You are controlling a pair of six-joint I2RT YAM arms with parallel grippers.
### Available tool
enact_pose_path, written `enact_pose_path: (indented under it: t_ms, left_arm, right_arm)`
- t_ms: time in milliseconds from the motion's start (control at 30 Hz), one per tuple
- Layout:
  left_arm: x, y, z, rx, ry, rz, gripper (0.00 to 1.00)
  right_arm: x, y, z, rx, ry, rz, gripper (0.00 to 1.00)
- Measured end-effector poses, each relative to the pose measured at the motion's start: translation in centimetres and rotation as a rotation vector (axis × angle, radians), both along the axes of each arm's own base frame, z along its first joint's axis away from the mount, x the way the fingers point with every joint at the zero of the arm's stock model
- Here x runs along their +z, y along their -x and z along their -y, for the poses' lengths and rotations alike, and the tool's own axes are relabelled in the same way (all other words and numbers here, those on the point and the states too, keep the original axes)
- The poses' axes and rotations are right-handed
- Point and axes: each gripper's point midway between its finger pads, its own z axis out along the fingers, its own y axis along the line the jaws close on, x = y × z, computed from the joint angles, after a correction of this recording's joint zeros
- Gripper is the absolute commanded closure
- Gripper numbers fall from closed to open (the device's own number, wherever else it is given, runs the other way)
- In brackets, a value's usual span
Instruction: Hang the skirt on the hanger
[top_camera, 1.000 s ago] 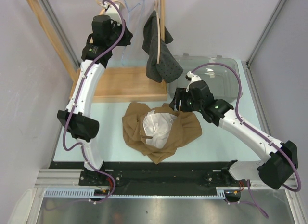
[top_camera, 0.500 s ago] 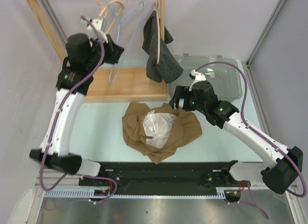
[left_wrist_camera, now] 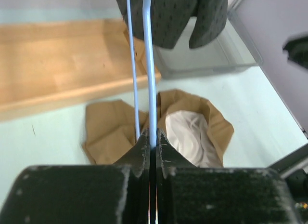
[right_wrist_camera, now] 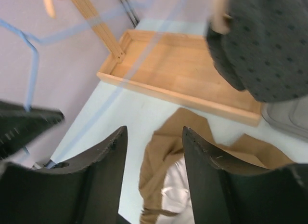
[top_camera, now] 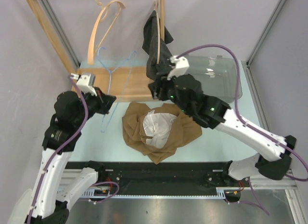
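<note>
Room: lilac walls (top_camera: 216, 21) rise beyond both arms.
Surface: the pale green table (top_camera: 226, 137) lies beneath both grippers.
Rack: the wooden rack (top_camera: 48, 26) stands beyond the left gripper (left_wrist_camera: 151, 139).
Bin: the clear bin (top_camera: 216, 74) sits right of the right gripper (right_wrist_camera: 154, 132).
Garment: a dark dotted garment (top_camera: 156, 46) hangs just past the right gripper.
Skirt: the brown skirt (top_camera: 139, 127) lies crumpled on the table between the grippers, white lining up.
Hanger: the blue hanger (left_wrist_camera: 148, 65) runs from the left gripper toward the rack.
Left gripper: clamped on the blue hanger's wire.
Right gripper: fingers apart, empty, above the skirt's far edge.
</note>
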Motion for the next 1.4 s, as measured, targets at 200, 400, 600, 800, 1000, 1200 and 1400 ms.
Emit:
enact_pose_path:
  t_ms: [200, 400, 600, 800, 1000, 1200, 1400]
  left_arm:
    - [-3.0, 3.6, -0.9, 0.04, 0.05, -0.06, 1.0]
    - [-3.4, 4.9, -1.9, 0.092, 0.072, -0.077, 1.0]
    - [-4.5, 4.7, -3.0, 0.167, 0.051, -0.113, 1.0]
    - [-5.5, 4.8, -3.0, 0.176, 0.031, -0.149, 1.0]
    - [-6.0, 4.8, -3.4, 0.208, 0.033, -0.169, 1.0]
    - [-6.5, 5.1, -2.9, 0.184, 0.019, -0.191, 1.0]
    - [-6.6, 5.3, -2.2, 0.149, 0.015, -0.2, 1.0]
  right_arm:
    - [1.5, 0.6, -8.6, -0.002, 0.028, 0.063, 0.27]
    - [-1.3, 2.2, -15.5, 0.03, 0.116, 0.085, 0.21]
    - [-1.0, 2.6, -17.6, 0.01, 0.131, 0.12, 0.18]
    - [1.5, 3.3, -18.2, 0.012, 0.071, 0.146, 0.19]
    - [2.2, 2.6, -19.7, -0.018, 0.05, 0.149, 0.27]
    - [0.1, 0.2, -20.1, -0.091, 0.061, 0.105, 0.28]
    - [-3.3, -0.8, -20.8, -0.066, 0.113, 0.052, 0.29]
